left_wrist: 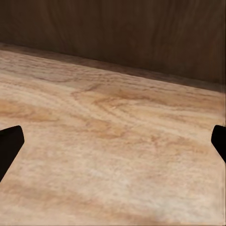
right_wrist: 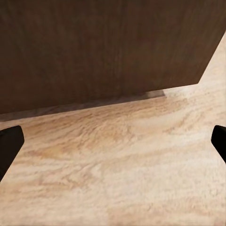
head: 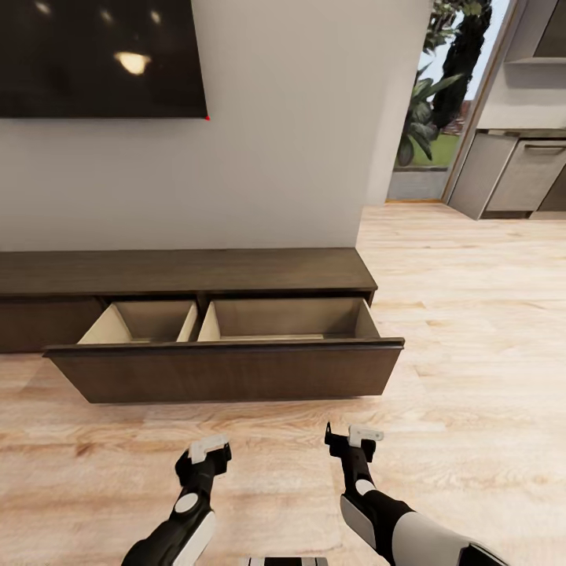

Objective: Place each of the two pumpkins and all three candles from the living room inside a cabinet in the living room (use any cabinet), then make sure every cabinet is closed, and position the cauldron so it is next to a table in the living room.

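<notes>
We face the cabinet (head: 189, 271), a long low dark brown unit whose long axis runs left to right along the pale wall (head: 275, 141), its left end cut off by the frame edge, under a dark screen (head: 98, 55) bearing no writing we can read. Its wide drawer (head: 228, 369) stands pulled out toward us over the wooden floor (head: 472, 354), and its two beige compartments look bare, though the drawer front hides their near floor. Near us, our left gripper (head: 206, 450) and right gripper (head: 354, 437) hover low before the drawer front, each with its fingers (left_wrist: 8, 146) spread wide and holding nothing.
</notes>
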Motion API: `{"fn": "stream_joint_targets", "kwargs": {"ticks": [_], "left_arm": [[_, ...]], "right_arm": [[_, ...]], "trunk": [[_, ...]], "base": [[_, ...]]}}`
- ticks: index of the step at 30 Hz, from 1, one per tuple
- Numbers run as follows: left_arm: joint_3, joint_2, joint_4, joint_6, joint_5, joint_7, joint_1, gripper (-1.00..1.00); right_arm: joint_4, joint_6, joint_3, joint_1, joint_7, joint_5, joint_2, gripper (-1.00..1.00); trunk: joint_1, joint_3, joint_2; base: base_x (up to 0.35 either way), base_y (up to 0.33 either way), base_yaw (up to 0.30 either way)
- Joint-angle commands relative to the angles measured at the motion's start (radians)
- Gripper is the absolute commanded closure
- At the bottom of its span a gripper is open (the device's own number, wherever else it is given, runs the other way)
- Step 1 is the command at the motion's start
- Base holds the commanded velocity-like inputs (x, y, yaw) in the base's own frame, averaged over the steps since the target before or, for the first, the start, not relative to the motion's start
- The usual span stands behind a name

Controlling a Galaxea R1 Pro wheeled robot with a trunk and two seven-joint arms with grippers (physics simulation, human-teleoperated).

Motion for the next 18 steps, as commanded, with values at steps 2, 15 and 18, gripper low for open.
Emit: {"fn": "stream_joint_targets", "kwargs": {"ticks": [2, 15, 18], "left_arm": [[-0.007, 0.001, -0.011, -0.007, 0.011, 0.005, 0.000, -1.00], [-0.003, 0.003, -0.011, -0.005, 0.011, 0.004, 0.001, -1.00], [-0.003, 0.002, -0.010, -0.005, 0.011, 0.004, 0.001, -1.00]], "right_arm": [[0.000, -0.002, 0.008, -0.001, -0.006, -0.005, 0.000, -1.00], [0.001, -0.002, 0.008, -0.001, -0.006, -0.007, -0.001, -1.00], [0.001, -0.001, 0.008, -0.001, -0.006, -0.007, -0.001, -1.00]], "trunk": [[0.000, -0.001, 0.000], [0.000, -0.001, 0.000], [0.000, -0.001, 0.000]], "base": [[0.028, 0.000, 0.000], [0.202, 0.000, 0.000], [0.112, 0.000, 0.000]]}}
